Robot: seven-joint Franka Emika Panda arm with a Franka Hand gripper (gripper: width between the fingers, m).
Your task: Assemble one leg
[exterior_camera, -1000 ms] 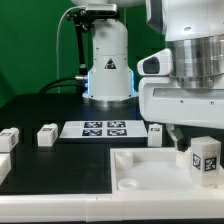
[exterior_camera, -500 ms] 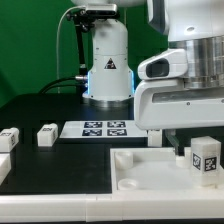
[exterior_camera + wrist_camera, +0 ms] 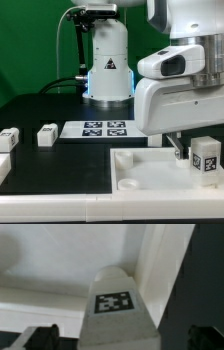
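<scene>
A white leg [image 3: 206, 158] with a black-and-white tag stands upright at the exterior view's right, on the large white tray-like piece [image 3: 145, 178]. My gripper [image 3: 122, 337] is down over it. In the wrist view the leg [image 3: 118, 303] fills the middle between my two dark fingertips [image 3: 40, 338]. There is a gap on each side and the jaws stand open, touching nothing. In the exterior view the arm's white hand hides most of the gripper. Only one dark finger [image 3: 178, 148] shows beside the leg.
Two more loose legs [image 3: 46, 134] [image 3: 8, 138] lie at the exterior view's left on the black table. The marker board [image 3: 96, 128] lies in the middle, in front of the robot base. Another white part [image 3: 3, 170] shows at the left edge.
The arm's hand has turned above the standing leg and now hides part of the small leg behind the tray. The standing leg has not moved.
</scene>
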